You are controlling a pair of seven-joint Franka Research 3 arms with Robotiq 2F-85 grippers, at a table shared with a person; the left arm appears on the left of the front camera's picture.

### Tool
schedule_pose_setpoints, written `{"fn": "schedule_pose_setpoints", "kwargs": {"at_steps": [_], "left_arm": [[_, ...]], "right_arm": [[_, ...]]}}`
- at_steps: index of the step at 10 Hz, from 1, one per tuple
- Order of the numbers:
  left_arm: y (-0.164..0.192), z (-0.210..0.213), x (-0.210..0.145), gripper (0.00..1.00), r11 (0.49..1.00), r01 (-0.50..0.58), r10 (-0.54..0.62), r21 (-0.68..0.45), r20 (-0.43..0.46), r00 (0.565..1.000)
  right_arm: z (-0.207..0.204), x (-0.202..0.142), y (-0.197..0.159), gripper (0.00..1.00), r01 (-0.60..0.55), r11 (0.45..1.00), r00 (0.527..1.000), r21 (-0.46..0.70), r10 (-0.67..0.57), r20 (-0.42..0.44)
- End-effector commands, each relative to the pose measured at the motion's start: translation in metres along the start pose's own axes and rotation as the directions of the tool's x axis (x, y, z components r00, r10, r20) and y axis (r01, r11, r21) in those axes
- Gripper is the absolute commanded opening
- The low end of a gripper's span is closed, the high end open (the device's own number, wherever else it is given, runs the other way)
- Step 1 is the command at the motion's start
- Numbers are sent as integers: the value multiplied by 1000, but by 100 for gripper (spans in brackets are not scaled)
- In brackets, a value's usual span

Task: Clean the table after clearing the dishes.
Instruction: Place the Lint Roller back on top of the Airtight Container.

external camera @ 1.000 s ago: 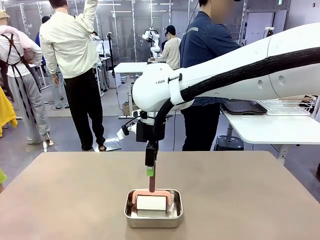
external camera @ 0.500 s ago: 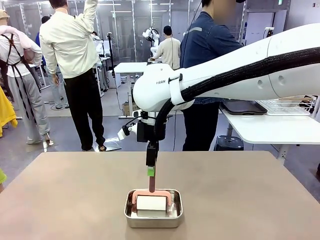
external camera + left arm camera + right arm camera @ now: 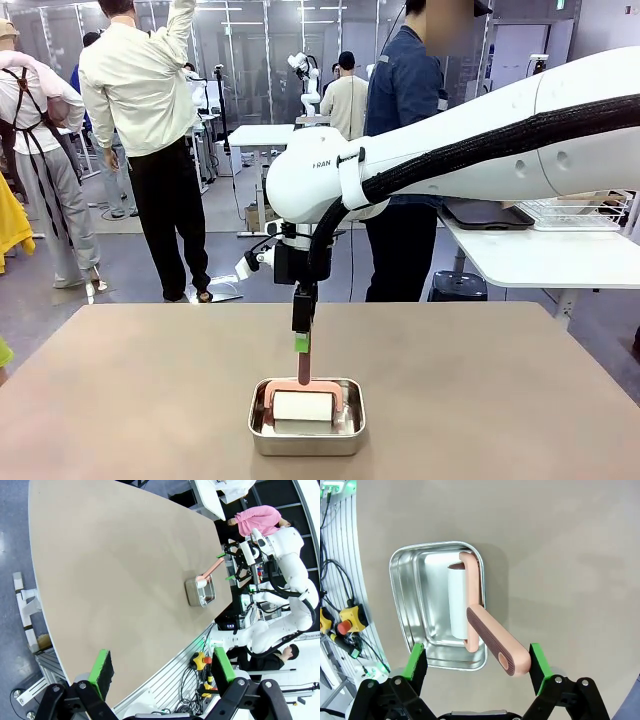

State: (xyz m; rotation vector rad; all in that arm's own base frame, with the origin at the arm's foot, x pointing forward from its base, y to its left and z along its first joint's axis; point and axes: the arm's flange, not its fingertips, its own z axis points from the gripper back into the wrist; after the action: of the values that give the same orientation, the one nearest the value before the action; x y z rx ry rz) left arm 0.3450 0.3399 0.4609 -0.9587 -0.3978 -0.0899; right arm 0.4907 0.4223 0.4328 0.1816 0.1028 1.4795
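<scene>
hanging over the near middle of the table [image 3: 150, 380], the right gripper [image 3: 301, 345] points straight down with its jaws spread wide, gripping nothing; the pink handle [image 3: 492, 639] of a lint roller [image 3: 458, 600] rises up between its two green pads [image 3: 415, 666], nearer the one on the picture's right in the right wrist view, and whether it touches that pad cannot be told; the roller's white drum lies in a small steel pan [image 3: 306, 418] just below the gripper, at the near edge of the taupe top; the white right arm [image 3: 470, 150] reaches in from the right and crosses to the middle; the left gripper [image 3: 160, 667] is held high off the table's left side, its jaws also wide apart and empty, looking across the bare top at the pan [image 3: 201, 590] and the right arm well away; around the pan the table is bare and nothing lies between gripper and handle; beyond the far edge a person in a dark blue shirt [image 3: 405, 90] stands right of centre, and a person in a pale shirt [image 3: 135, 90] stands further left with one arm raised; a white side table [image 3: 540, 255] at far right carries a dark tray [image 3: 487, 214] and a wire rack [image 3: 570, 212].
</scene>
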Motion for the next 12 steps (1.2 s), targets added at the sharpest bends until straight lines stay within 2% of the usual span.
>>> {"fn": "schedule_pose_setpoints", "kwargs": {"at_steps": [1, 6, 8, 9, 10, 12], "left_arm": [[-4, 2, -1, 100, 1000, -12, 12, 11, 5, 1000], [-4, 2, -1, 100, 1000, -12, 12, 11, 5, 1000], [-4, 2, -1, 100, 1000, -12, 12, 11, 5, 1000], [-4, 2, -1, 100, 1000, -12, 12, 11, 5, 1000], [-4, 2, -1, 100, 1000, -12, 12, 11, 5, 1000], [-4, 2, -1, 100, 1000, -12, 12, 11, 5, 1000]], "right_arm": [[1, 2, 2, 100, 15, 1000, 1000, -2, -15, 0], [0, 0, 0, 100, 0, 1000, 1000, 0, 0, 0], [33, -23, -12, 100, 118, 993, 977, 23, -120, 176], [44, -40, -19, 100, 164, 985, 950, 56, -173, 261], [51, -65, -28, 100, 235, 963, 898, 134, -267, 349], [57, -120, -30, 100, 315, 899, 792, 306, -426, 437]]}}
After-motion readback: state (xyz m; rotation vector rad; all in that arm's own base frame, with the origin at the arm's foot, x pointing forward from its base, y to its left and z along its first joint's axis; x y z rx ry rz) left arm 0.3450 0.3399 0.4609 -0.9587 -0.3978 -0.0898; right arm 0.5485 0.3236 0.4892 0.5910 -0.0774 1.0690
